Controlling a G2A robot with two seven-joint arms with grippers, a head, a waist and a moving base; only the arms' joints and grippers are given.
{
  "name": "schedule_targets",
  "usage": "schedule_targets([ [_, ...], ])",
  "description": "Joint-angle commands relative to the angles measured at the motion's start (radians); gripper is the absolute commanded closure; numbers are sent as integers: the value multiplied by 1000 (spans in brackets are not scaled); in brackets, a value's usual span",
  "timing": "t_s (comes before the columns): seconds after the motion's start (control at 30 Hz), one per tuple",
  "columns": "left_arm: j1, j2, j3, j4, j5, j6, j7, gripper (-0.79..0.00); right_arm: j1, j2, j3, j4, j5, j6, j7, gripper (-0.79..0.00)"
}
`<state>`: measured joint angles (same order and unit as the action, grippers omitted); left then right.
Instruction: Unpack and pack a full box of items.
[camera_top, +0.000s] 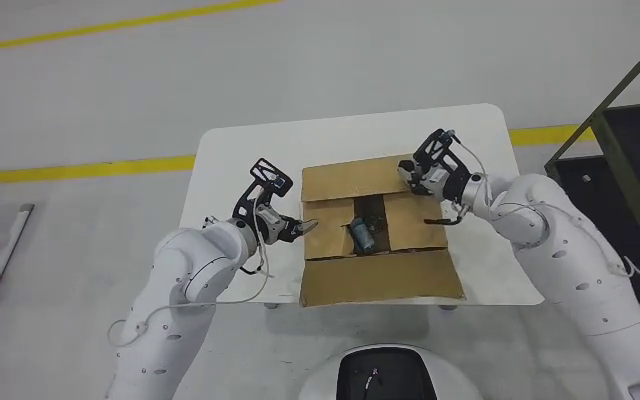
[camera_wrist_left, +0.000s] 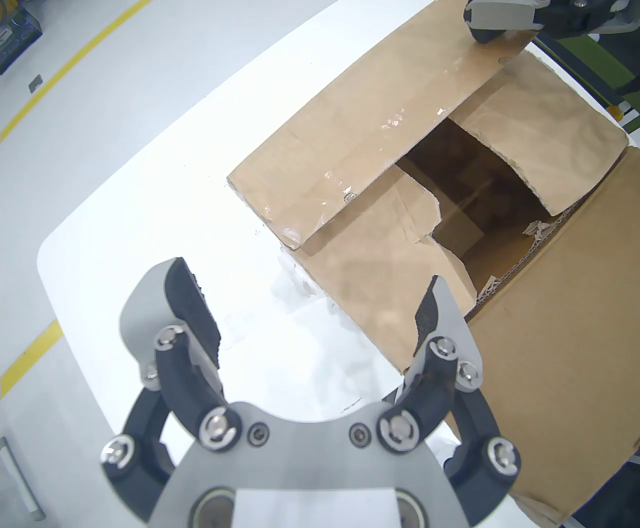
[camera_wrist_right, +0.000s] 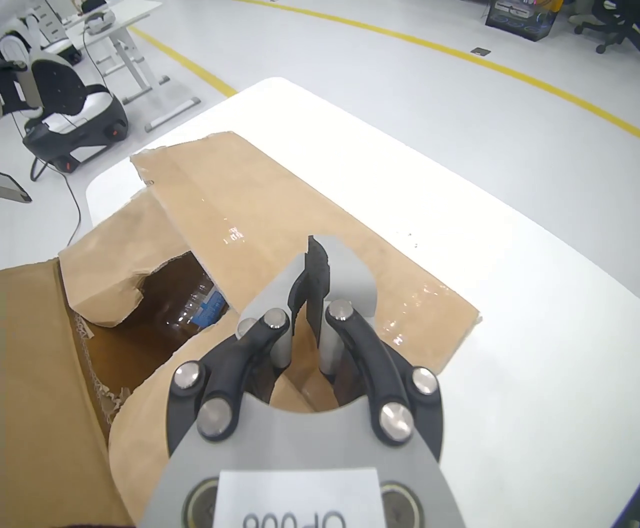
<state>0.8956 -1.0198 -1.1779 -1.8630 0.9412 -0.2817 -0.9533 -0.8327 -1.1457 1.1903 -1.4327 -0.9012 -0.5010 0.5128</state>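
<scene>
Left hand (camera_wrist_left: 310, 287) just beside box (camera_wrist_left: 550, 375)

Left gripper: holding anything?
No, the left gripper stands open, with only the table and the box edge behind the gap.

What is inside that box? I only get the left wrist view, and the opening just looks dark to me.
Observer: In the top view a bluish item lies inside the cardboard box, down in the gap between the flaps.
Operator: And at the far flap, is anything being gripped? I only catch the edge of something up there.
Observer: The right wrist view shows the right gripper shut, fingers together, right over that flap. I cannot tell whether any cardboard is pinched between them.
</scene>
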Motion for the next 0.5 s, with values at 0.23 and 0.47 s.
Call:
schedule_targets([
  [0.23,68,13,-57,-40,27,-64,71,-785,-10,-2,-28,-16,-40,18,9,0],
  [0.47,160,37,-169,-108,36,-161,45,0,-8,-4,-27,-17,-23,46,6,0],
])
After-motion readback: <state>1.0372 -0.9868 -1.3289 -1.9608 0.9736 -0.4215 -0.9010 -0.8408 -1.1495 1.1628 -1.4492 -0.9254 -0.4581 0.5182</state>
